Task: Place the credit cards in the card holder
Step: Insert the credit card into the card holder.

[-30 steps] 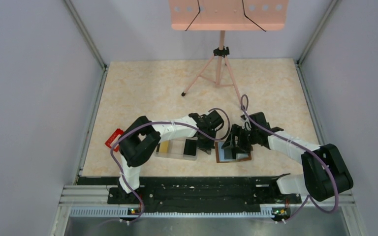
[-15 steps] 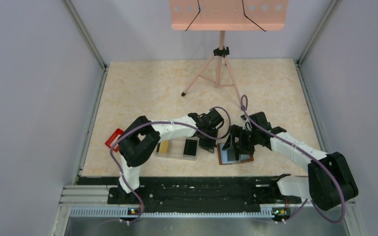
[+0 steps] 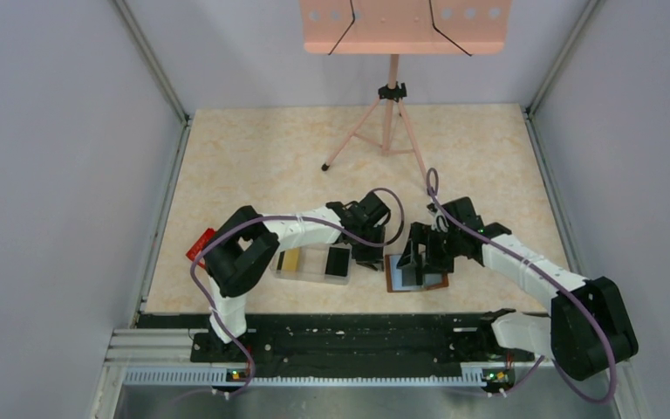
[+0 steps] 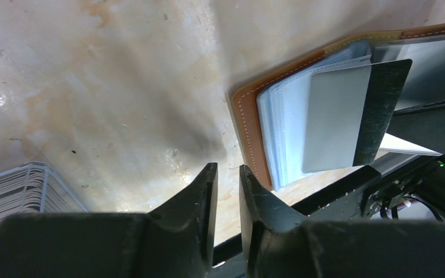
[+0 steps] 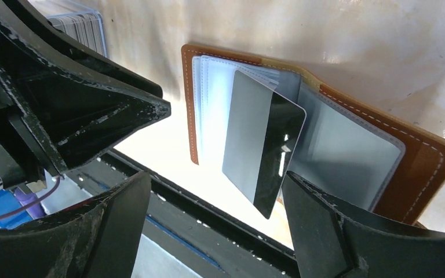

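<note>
On the beige marbled desk (image 3: 270,157), a clear plastic tray (image 3: 314,274) holds yellow and black credit cards (image 3: 338,260). Beside it, the left hand (image 4: 228,179) is slightly parted and empty. A grey black-striped card (image 5: 263,145) sticks from the open brown leather wallet (image 5: 434,168) under the wide-open right hand (image 5: 215,179).

Bright even light, soft shadows, slight glare

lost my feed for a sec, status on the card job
Left claw barely parted, empty, beside card holder. Right claw wide open, straddling dark card. Card part-way in a sleeve, sticking out. Nothing blocking it.
</note>
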Controlling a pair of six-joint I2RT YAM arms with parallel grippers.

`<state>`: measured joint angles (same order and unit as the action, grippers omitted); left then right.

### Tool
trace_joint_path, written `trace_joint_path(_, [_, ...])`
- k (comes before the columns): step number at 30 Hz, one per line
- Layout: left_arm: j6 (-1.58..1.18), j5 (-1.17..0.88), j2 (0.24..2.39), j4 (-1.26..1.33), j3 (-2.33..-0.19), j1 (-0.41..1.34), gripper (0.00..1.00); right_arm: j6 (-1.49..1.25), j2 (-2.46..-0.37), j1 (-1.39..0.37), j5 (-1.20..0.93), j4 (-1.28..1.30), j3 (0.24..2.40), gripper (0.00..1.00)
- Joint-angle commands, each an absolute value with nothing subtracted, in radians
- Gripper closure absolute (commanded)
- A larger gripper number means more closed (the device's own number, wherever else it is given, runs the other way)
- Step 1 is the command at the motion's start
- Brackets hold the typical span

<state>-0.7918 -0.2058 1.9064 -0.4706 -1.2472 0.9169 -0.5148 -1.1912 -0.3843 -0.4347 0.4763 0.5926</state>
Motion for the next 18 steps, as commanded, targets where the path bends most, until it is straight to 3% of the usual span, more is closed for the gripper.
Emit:
trace_joint_path(1, [-0.806, -0.225, 1.855, -0.427, -1.238, 0.914, 0.73, -0.49, -1.149, -0.394, -0.429, 0.483, 0.639, 0.17])
trace_joint_path(8, [-0.804, -0.225, 1.867, -0.434, -1.248, 0.914, 0.71, -0.477, -1.2, -0.393, -0.375, 0.468, 0.611, 0.18])
trace_joint_path(18, [-0.801, -0.248, 1.909, -0.441, -1.276, 0.914, 0.83, -0.479, -1.32, -0.395, -0.396, 0.36, 0.585, 0.27])
